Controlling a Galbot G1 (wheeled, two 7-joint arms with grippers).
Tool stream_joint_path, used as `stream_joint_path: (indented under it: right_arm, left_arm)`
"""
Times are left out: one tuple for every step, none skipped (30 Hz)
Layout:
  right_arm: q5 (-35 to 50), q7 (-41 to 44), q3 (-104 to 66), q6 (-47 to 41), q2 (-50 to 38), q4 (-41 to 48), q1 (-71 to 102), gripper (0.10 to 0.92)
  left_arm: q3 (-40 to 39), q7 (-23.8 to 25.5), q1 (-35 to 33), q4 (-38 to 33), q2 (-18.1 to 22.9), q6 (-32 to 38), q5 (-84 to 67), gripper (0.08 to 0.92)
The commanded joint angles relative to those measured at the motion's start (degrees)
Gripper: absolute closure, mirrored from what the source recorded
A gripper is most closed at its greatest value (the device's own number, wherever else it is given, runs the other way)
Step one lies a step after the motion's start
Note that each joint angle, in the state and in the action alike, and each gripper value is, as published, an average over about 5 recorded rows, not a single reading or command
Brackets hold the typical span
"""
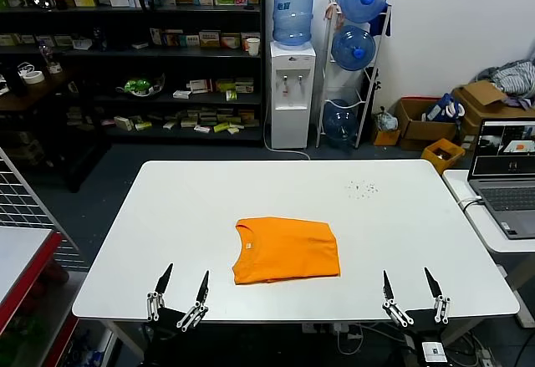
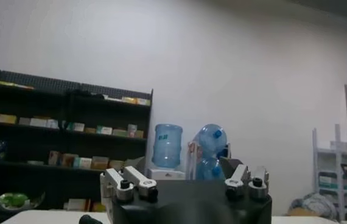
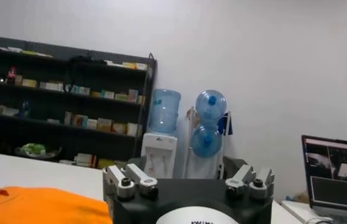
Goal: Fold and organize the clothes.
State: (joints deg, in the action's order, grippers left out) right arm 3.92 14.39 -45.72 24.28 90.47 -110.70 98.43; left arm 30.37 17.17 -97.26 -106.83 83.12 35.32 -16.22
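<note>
Along the left side of the head view, a dark shelving unit (image 1: 125,49) stocked with small boxes is filling the upper left of the frame, and a red-edged side surface (image 1: 25,258) is showing at the lower left. At the lower left of the white rectangular table (image 1: 167,216), the left gripper (image 1: 179,287) is sitting at the near edge with its two thin dark fingers spread wide and pointing up, gripping nothing.

In the middle of the frame, the bright orange short-sleeved T-shirt (image 1: 286,250) is lying flat on the table as a folded, roughly rectangular bundle, its ribbed collar facing the left side of the frame. It is resting between the two grippers and well apart from both. Above it, beyond the far edge of the table, a white water dispenser with a blue bottle (image 1: 292,66) is standing against the wall, with a rack of blue water bottles (image 1: 355,49) just to its right.

At the lower right, the right gripper (image 1: 411,287) is sitting at the near table edge, its fingers likewise wide apart and empty. At the right edge of the frame, an open grey laptop (image 1: 506,175) is sitting on a neighbouring white surface, with brown cardboard boxes (image 1: 443,120) behind it.
</note>
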Motion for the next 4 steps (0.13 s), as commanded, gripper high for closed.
stream_joint_path:
  right_arm:
    - [-0.29,-0.05,0.0,-0.3,0.32,-0.03,-0.08,0.203]
    - [-0.34,-0.08,0.01,-0.37,0.35,-0.03,-0.1,0.203]
    - [-0.37,-0.09,0.02,-0.4,0.37,-0.03,-0.11,0.203]
    - [-0.4,-0.11,0.02,-0.44,0.39,-0.03,-0.12,0.203]
  left_arm:
    - [0.12,-0.04,0.07,0.24,0.09,0.17,0.52,0.177]
    - [0.1,-0.05,0.09,0.25,0.12,0.18,0.52,0.177]
    - [0.09,-0.05,0.1,0.24,0.13,0.18,0.52,0.177]
    - [0.08,-0.06,0.1,0.23,0.14,0.18,0.51,0.177]
